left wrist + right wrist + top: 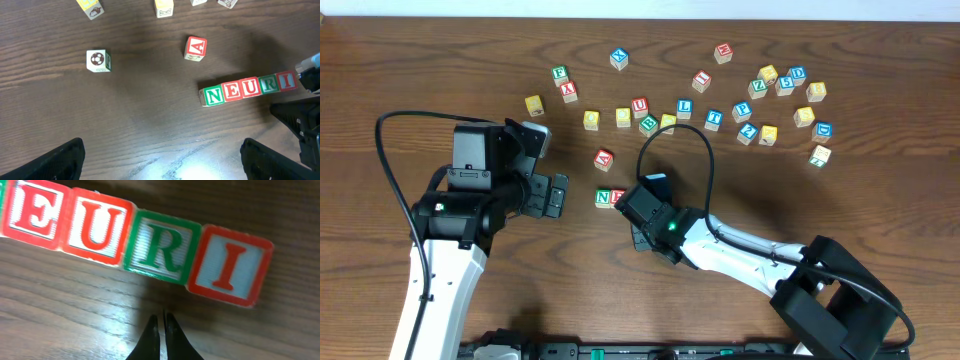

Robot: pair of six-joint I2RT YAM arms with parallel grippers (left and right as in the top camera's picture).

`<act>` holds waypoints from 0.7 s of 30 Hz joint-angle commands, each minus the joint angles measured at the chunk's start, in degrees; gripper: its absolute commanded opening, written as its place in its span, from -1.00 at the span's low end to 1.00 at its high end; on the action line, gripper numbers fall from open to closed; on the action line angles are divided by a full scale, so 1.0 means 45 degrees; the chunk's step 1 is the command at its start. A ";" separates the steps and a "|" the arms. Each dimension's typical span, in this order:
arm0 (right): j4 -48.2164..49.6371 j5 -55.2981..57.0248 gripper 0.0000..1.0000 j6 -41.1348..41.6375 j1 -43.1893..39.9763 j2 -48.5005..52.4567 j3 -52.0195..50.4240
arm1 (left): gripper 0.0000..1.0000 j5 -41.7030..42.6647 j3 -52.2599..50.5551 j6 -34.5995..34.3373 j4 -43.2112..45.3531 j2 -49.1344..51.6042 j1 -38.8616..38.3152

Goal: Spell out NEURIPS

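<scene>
Five pale-wood cubes stand in one touching row and read N, E, U, R, I. In the right wrist view the R and the red I lie just beyond my right gripper, which is shut on nothing and sits a little short of the row. From overhead only the row's left end shows; the right gripper's head covers the other cubes. My left gripper is open over bare wood, left of the row.
A red A cube lies just behind the row, and a cube with a football picture lies further left. Several loose letter cubes are scattered across the back of the table. The right arm's black cable loops above the table.
</scene>
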 commanded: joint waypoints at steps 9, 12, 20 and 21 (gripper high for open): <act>-0.0476 0.0792 -0.98 0.0894 -0.0461 0.0102 -0.0049 | 0.96 -0.0121 0.0340 0.0078 0.0005 -0.0010 0.0053; -0.0476 0.0991 -0.98 0.0894 -0.0461 0.0102 -0.0049 | 0.96 -0.0121 0.0340 0.0083 0.0005 -0.0010 0.0053; -0.0466 0.1690 -0.98 0.0894 -0.0461 0.0102 -0.0049 | 0.96 -0.0121 0.0340 0.0078 0.0005 -0.0010 0.0053; -0.0461 0.1753 -0.98 0.0894 -0.0461 0.0102 -0.0049 | 0.95 -0.0121 0.0340 0.0083 0.0005 -0.0010 0.0053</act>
